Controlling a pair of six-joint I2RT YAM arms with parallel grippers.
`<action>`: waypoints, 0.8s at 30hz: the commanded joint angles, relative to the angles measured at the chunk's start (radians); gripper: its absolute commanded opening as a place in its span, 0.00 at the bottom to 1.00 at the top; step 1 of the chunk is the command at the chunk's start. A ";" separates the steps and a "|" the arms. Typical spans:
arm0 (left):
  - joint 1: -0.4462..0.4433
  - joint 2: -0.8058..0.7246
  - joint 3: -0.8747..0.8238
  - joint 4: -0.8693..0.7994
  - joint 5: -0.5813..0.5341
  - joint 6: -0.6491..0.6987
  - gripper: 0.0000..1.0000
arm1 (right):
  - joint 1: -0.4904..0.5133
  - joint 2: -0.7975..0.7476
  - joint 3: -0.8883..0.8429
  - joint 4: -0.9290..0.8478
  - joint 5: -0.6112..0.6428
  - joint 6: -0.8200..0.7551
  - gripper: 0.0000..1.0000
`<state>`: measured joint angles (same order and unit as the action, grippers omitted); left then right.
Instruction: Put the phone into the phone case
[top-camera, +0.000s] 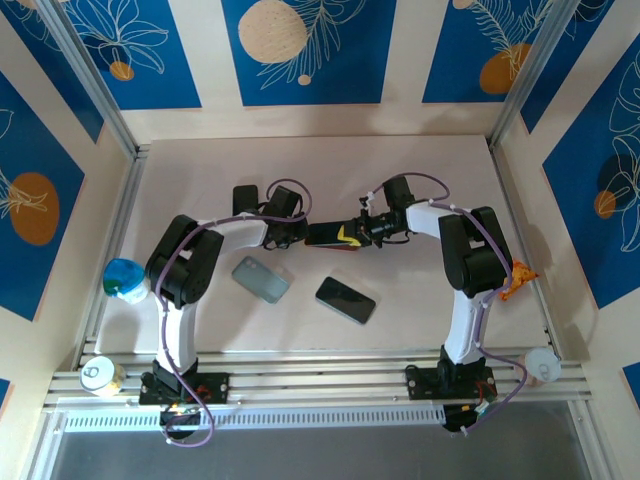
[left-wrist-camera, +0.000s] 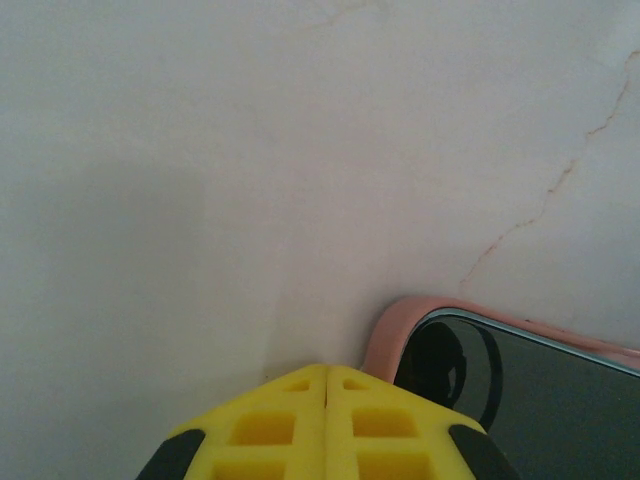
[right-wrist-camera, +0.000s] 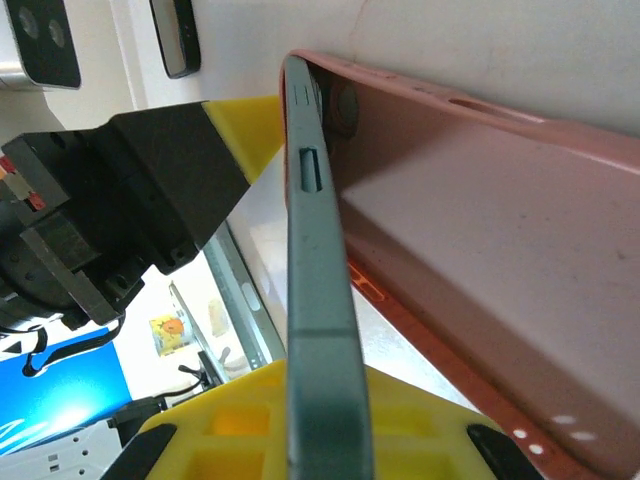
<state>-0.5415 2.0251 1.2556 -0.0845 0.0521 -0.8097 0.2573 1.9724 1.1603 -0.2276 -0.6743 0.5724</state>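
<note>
I see a blue-and-green object (top-camera: 123, 278) at the left edge of the table (top-camera: 420, 190), with a can (top-camera: 100, 375) on the rail nearer me. An orange item (top-camera: 520, 278) and a white cup (top-camera: 541, 363) sit on the right. A spare grey phone (top-camera: 260, 279) and a black phone (top-camera: 345, 300) lie flat, apart.

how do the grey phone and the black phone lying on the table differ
The grey phone is pale and matte; the black phone is dark and glossy. The grey phone lies nearer the left arm, the black phone nearer the middle of the table. Both lie flat, loose, angled alike.
</note>
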 joint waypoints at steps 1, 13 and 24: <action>-0.003 0.011 0.012 0.024 -0.010 0.012 0.00 | 0.058 0.037 -0.057 -0.067 0.123 0.049 0.00; -0.003 -0.098 -0.033 0.019 -0.022 0.035 0.00 | 0.059 0.016 -0.062 -0.076 0.172 0.065 0.00; -0.029 -0.051 -0.006 0.067 0.031 0.007 0.00 | 0.059 0.018 -0.063 -0.078 0.184 0.077 0.02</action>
<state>-0.5529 1.9522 1.2221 -0.0380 0.0502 -0.8028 0.2882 1.9598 1.1419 -0.1783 -0.6430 0.6277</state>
